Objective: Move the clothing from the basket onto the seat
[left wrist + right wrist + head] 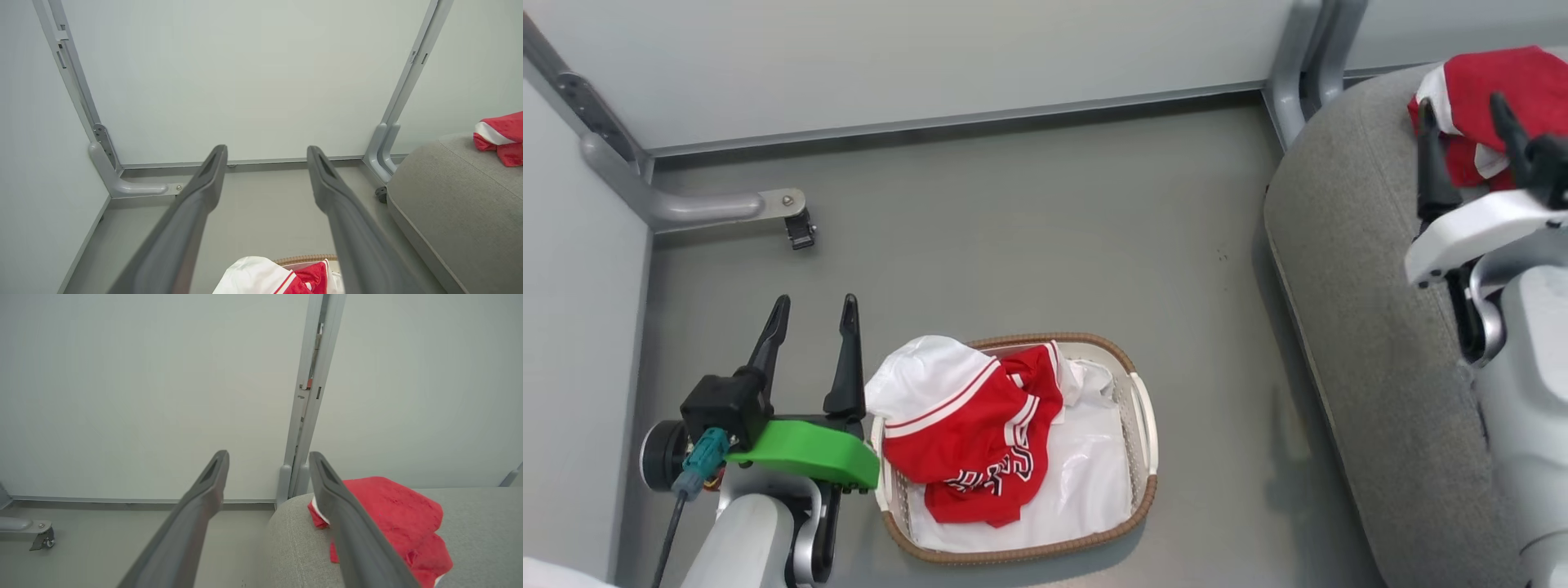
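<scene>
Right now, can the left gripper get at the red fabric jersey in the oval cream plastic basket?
Probably yes: the open left gripper stands beside the basket; the jersey lies uncovered on top.

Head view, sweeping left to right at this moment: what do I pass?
Open left gripper → basket with a red jersey in it → bare grey floor → seat → open right gripper.

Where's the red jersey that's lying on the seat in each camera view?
Head view: jersey in the top right corner.
Left wrist view: jersey at the right edge, mid-height.
Right wrist view: jersey lower right of centre.
Shared landmark: the grey seat it lies on.
</scene>
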Robot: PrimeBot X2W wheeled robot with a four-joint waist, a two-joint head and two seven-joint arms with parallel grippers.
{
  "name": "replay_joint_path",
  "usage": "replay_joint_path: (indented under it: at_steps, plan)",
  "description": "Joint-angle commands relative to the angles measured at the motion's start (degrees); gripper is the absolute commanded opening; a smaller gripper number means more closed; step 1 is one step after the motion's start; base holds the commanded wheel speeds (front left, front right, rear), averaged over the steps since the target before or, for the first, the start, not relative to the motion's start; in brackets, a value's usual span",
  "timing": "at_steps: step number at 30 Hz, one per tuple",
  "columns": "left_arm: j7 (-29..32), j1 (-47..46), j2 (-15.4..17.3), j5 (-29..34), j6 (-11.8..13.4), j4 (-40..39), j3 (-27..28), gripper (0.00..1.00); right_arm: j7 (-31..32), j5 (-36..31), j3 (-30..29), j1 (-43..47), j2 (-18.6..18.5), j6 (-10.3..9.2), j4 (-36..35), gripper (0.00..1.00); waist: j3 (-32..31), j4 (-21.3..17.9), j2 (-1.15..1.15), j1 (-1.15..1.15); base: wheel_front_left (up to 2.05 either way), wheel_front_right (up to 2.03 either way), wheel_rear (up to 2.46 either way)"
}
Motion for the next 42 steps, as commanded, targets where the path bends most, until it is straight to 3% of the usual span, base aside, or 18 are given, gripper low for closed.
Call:
replay_joint_path:
  at_steps: [1, 7, 13, 24, 42]
  plan:
    - [0.0, 1.7, -0.6, 0.9, -0.5, 0.0, 1.2, 1.0, -0.2, -0.5, -1.1, 3.3, 1.8, -0.06, -1.9, 1.0, -2.1, 2.0, 0.0, 0.0, 0.0, 0.0, 0.0]
    - [0.0, 5.6, -2.5, 2.4, -1.6, 0.1, 5.5, 1.0, -0.2, -2.1, -3.2, 13.2, 8.2, -0.06, -10.3, 1.0, -3.2, 2.6, 0.0, 0.0, 0.0, 0.0, 0.0]
    - [0.0, 9.1, -4.1, 4.1, -2.8, 0.0, 8.6, 1.0, -0.2, -3.3, -3.9, 22.3, 11.5, -0.06, -17.4, 1.0, -4.4, 2.4, 0.0, 0.0, 0.0, 0.0, 0.0]
    - [0.0, 12.9, -6.2, 6.4, -4.9, 0.5, 11.3, 1.0, -0.2, 0.6, 0.3, 33.5, 11.8, -0.06, -22.2, 1.0, -6.4, 3.0, 0.0, 0.0, 0.0, 0.0, 0.0]
    - [0.0, 13.8, -7.7, 7.9, -6.9, 2.6, 13.0, 1.0, -0.2, 1.9, 2.2, 34.5, 11.8, -0.06, -20.0, 1.0, -7.2, 3.1, 0.0, 0.0, 0.0, 0.0, 0.0]
